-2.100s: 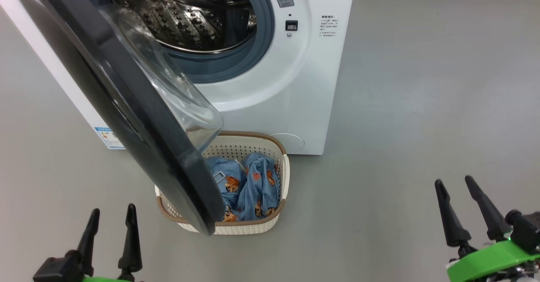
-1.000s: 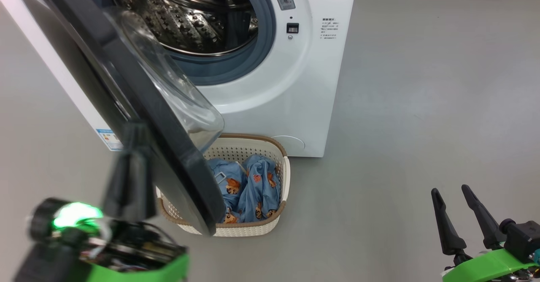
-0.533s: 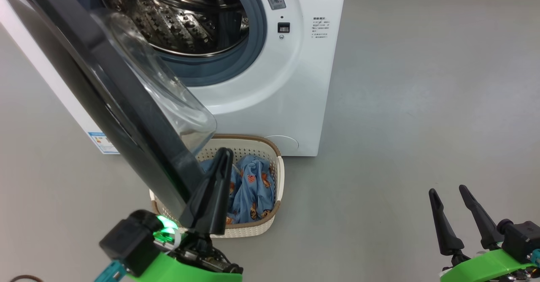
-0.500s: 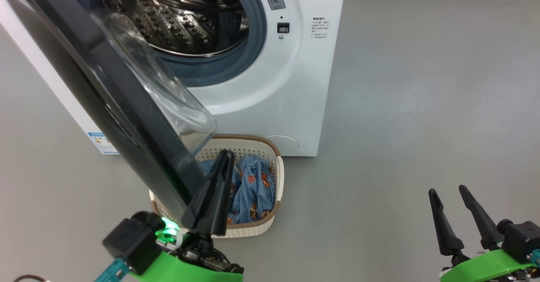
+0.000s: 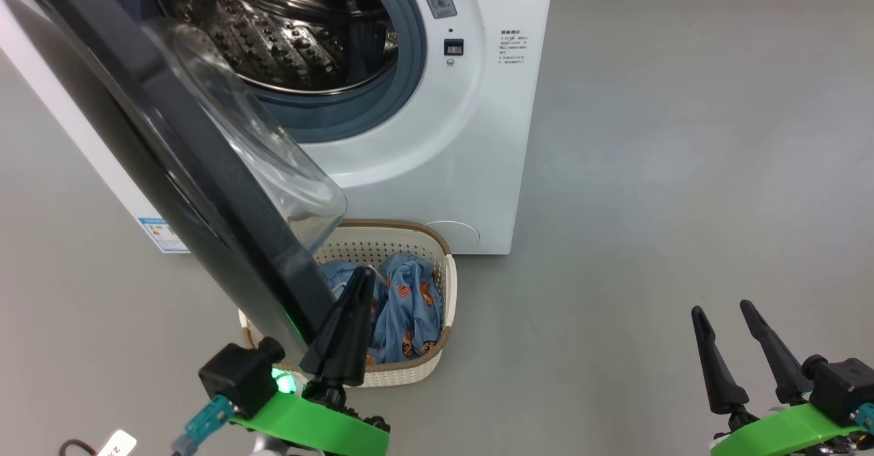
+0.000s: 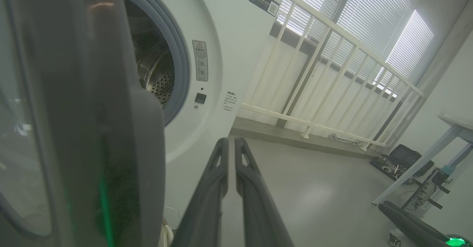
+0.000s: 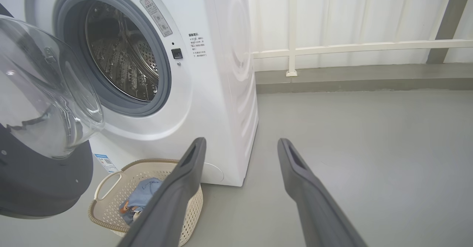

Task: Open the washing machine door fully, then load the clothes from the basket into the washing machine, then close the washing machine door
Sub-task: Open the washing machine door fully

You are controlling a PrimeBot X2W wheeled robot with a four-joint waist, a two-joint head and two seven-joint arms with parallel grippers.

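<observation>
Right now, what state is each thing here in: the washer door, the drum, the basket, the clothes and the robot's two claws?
Door: open part way, swung out above the basket.
Drum: nothing in the part that shows.
Basket: upright on the floor before the washer, loaded.
Clothes: crumpled in the basket.
Left claw: shut, empty, close beside the door's edge.
Right claw: open, empty.

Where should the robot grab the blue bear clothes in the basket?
Probably pinch the bunched-up hump of the clothes, where soft folds stick up. Come down from above, toward the right side of the basket: the open door seems to hang over its left part, and the basket walls block any sideways reach.
</observation>
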